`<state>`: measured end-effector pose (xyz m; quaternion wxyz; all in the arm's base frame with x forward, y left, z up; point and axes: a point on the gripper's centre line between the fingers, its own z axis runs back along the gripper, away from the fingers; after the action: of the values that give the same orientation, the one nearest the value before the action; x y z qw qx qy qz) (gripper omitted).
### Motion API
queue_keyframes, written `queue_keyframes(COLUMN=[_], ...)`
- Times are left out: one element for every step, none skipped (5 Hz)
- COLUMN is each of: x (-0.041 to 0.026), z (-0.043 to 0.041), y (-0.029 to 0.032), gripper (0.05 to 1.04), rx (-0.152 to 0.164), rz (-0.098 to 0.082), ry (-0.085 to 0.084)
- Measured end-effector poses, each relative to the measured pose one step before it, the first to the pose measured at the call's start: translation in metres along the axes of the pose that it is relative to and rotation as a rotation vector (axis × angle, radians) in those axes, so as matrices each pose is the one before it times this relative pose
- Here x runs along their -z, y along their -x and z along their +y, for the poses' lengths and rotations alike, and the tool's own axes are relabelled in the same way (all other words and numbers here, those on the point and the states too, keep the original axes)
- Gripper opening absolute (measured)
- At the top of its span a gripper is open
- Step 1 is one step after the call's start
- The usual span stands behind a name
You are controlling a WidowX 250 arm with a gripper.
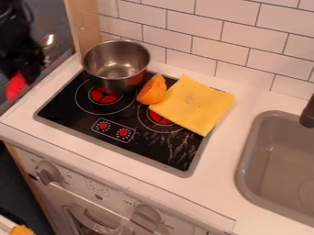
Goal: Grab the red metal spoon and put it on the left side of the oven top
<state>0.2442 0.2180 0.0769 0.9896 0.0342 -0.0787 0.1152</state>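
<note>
The red metal spoon's place relative to the fingers is unclear.

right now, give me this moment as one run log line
oven top: metal pot at back left | orange piece beside pot | yellow cloth partly over right burner | sink: right of oven top

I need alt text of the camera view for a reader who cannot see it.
Toy stovetop with a steel pot partly over its left burner, an orange food piece beside it, and a yellow cloth partly covering the right burner; a grey sink to the right, white tiled wall behind.
</note>
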Motion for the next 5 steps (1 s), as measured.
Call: queue_keyframes(x=[0.01377,0.01396,0.00607,0.00832,0.00613], z=[0.01589,0.00148,-0.01681,-0.01716,-0.00476], y=[-0.01058,-0.00092,-0.00305,0.00334,0.00042], gripper=[0.412,0.412,0.412,0.412,0.412], rx=[-0.014,0.0123,0.0618,0.0455,0.0042], rz=[0.025,0.0344,0.0067,0.0199,0.0053], ry=[-0.0377,-0.0168,-0.0102,-0.0045,0.0])
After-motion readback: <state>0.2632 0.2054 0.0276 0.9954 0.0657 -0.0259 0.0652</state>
